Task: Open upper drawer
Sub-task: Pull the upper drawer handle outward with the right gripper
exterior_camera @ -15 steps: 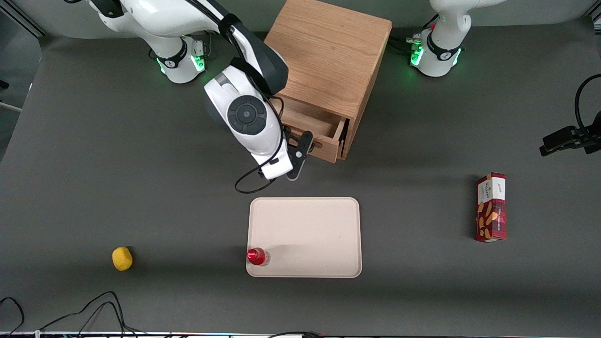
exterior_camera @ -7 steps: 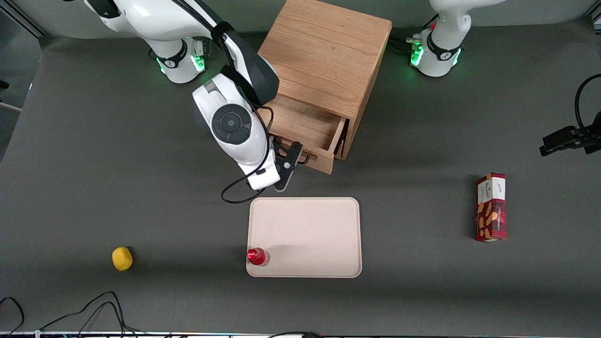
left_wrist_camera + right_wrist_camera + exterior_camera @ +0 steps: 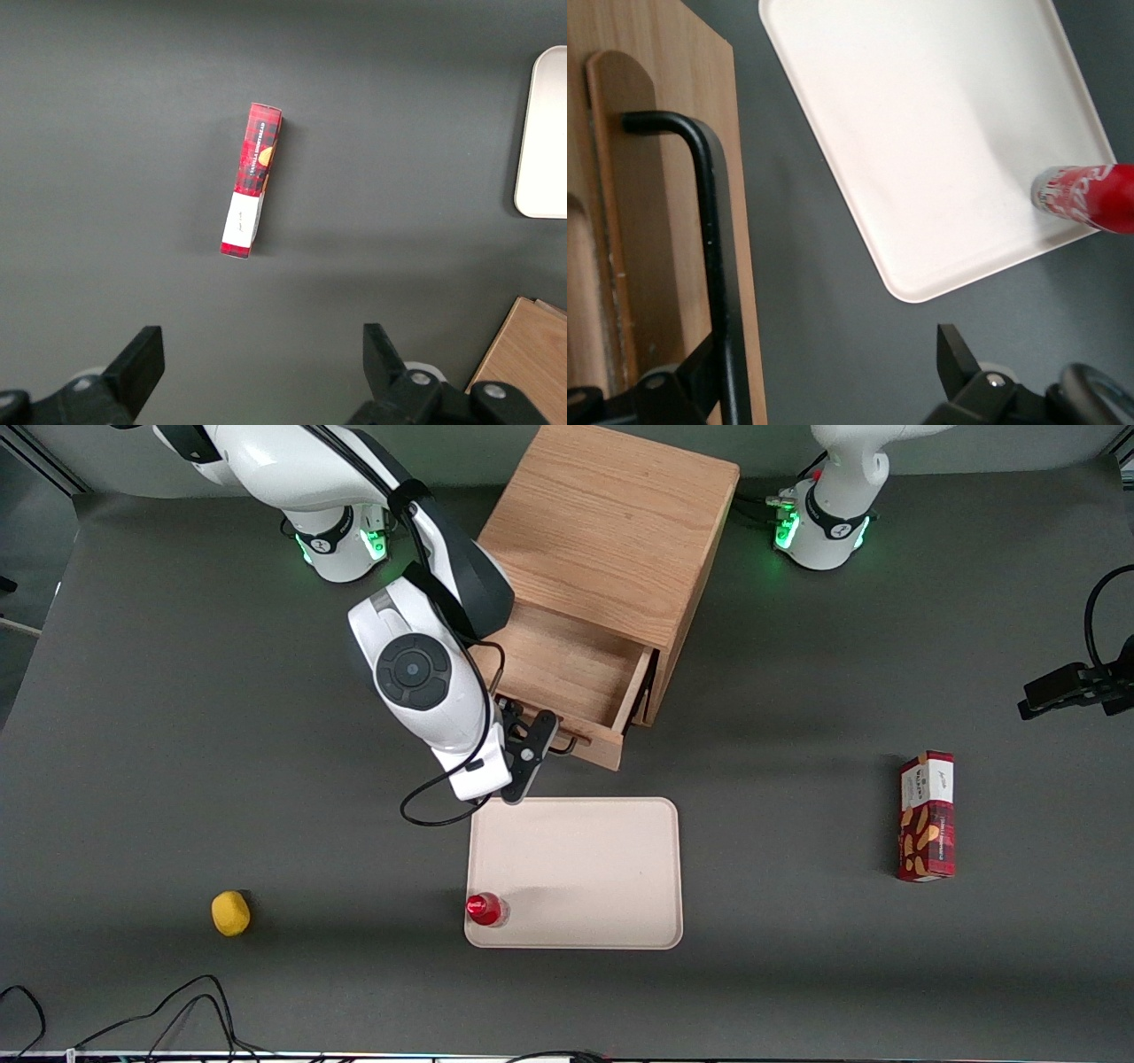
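The oak cabinet (image 3: 611,522) stands at the back of the table. Its upper drawer (image 3: 567,677) is pulled well out toward the front camera, and its bare wooden inside shows. The lower drawer is hidden beneath it. My right gripper (image 3: 536,748) is at the drawer's front, by the thin black wire handle (image 3: 567,746). In the right wrist view the handle (image 3: 713,248) runs along the drawer front (image 3: 647,177). The gripper (image 3: 828,354) is open there, with one finger against the handle bar and the other standing well apart over the table.
A cream tray (image 3: 576,841) lies just nearer the front camera than the drawer, with a red bottle (image 3: 485,909) at its corner. A yellow fruit (image 3: 230,913) lies toward the working arm's end. A red box (image 3: 927,816) lies toward the parked arm's end. Cables (image 3: 177,1001) trail along the front edge.
The upper drawer has slid farther out of the cabinet toward the front camera. My right gripper has moved the same way with the handle, closer to the tray.
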Robot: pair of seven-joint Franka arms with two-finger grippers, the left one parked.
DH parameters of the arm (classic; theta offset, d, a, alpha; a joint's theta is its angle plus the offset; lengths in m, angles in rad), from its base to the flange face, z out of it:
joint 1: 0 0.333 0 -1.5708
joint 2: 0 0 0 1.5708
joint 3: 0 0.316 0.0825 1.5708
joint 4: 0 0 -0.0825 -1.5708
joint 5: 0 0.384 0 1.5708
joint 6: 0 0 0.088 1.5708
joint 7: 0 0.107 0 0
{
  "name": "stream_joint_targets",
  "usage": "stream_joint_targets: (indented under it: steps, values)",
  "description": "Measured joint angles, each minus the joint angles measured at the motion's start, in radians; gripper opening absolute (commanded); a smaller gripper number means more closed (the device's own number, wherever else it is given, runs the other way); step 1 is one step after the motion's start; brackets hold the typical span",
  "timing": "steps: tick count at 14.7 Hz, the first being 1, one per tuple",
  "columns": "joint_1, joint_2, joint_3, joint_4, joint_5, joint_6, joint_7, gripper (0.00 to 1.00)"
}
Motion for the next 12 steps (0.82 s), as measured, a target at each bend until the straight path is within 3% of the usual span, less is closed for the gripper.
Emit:
stream_joint_targets:
  steps: [12]
  values:
    - [-0.041,0.027,-0.007,0.025,0.001,0.049,-0.005,1.00]
